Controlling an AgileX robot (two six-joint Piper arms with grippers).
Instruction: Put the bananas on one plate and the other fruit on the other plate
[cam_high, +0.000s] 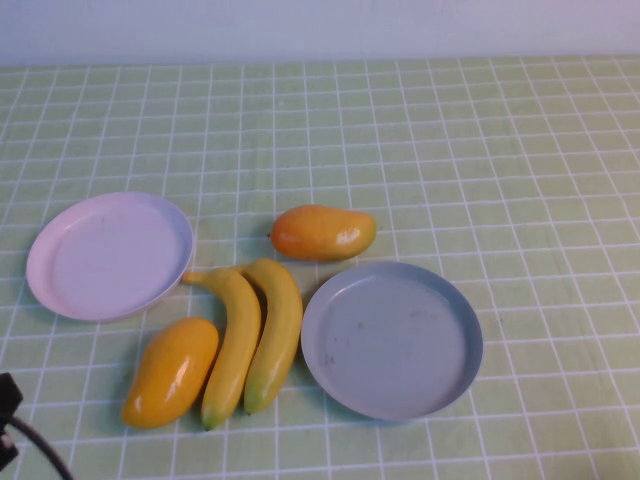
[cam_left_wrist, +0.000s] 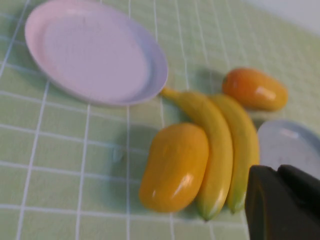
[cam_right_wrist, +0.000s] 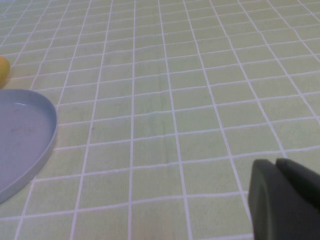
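Nothing is sorted yet: both plates are bare and all four fruits lie on the surface (cam_high: 520, 150), a green checked cloth.

The two bananas (cam_high: 255, 335) lie side by side, touching, in the near middle, their long axes running near to far and curving a little left at the far end, stems toward the pink plate (cam_high: 108, 255). Their far tips almost reach that plate's rim; their right flank sits just beside the grey-blue plate (cam_high: 392, 340). One mango (cam_high: 172, 370) lies against the left banana on its near-left side, with its far end leaning right. The other mango (cam_high: 323, 232) lies crosswise just beyond the grey-blue plate's far rim.

The left gripper (cam_left_wrist: 282, 205) hangs well above the cloth at the near-left corner, its jaws pressed together and empty. From it the near mango and the bananas lie ahead and to the right, close by; this arm looks the nearer one for them. The right gripper (cam_right_wrist: 285, 200) is out of the high view; its wrist camera shows its jaws also closed and empty, over bare cloth to the right of the grey-blue plate, well apart from any fruit.

The bananas are best pinched across their width, so the jaws must widen first. The near mango crowding the left banana leaves little finger room there; the wide far and right cloth is open.
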